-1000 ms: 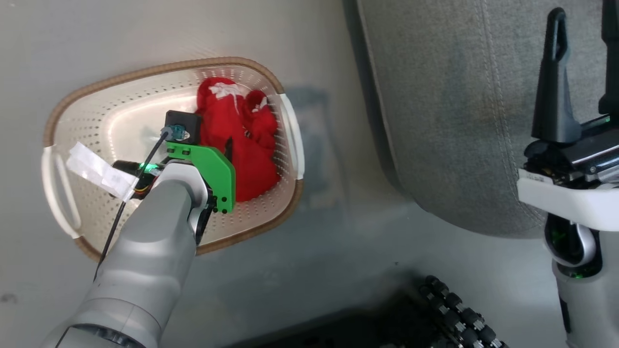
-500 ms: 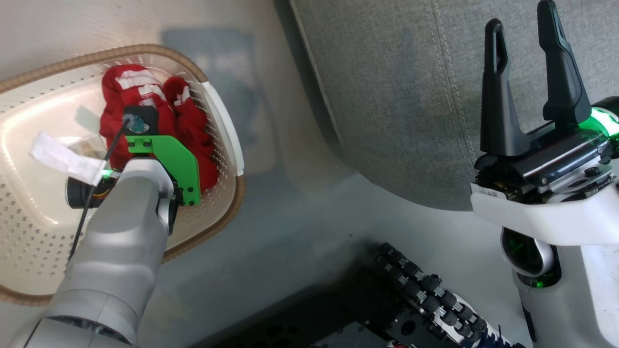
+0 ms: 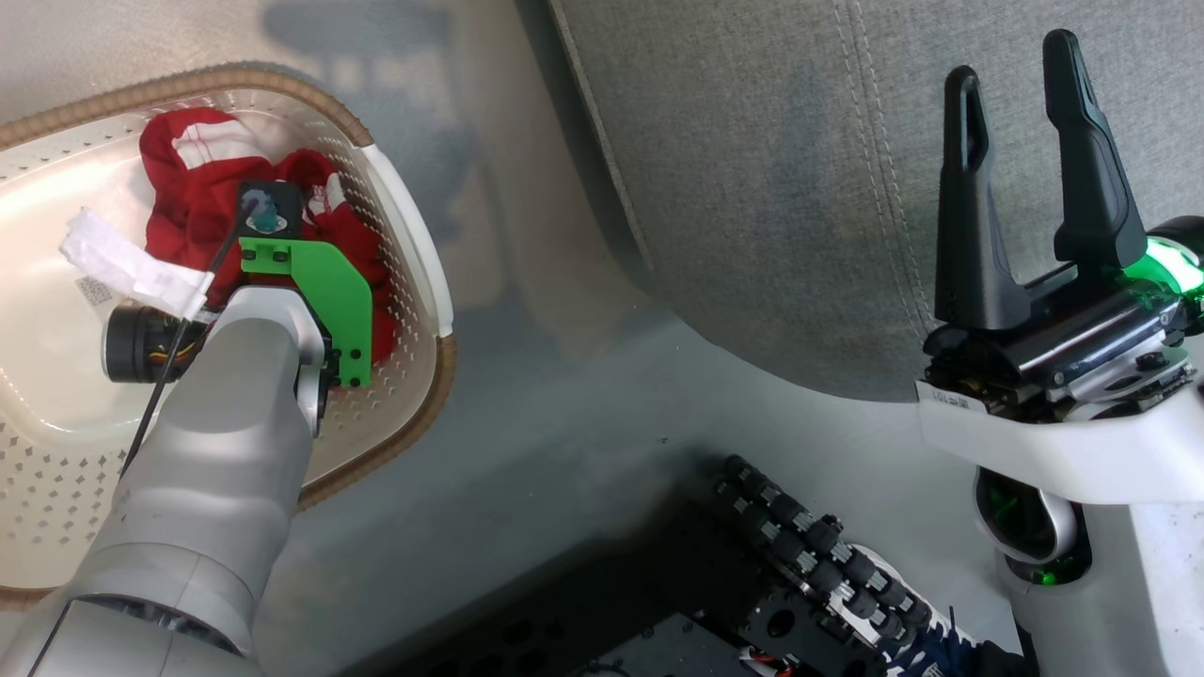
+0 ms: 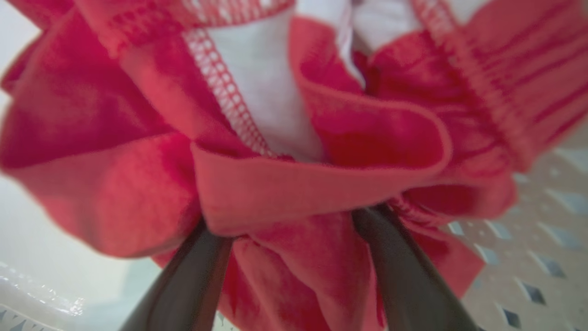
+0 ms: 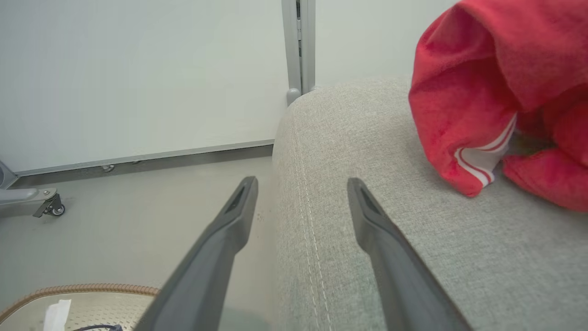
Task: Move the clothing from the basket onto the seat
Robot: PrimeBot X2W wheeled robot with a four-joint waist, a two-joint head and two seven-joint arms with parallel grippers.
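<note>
Fingers spread, straddles red clothing in basket with left gripper. Holds right gripper open and empty over seat edge.

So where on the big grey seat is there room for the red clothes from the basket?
The grey woven seat cushion is bare from its stitched edge seam across to the red-and-white fabric garment already lying on it, just ahead of the open right pincer. It's crowded only around that garment.
</note>
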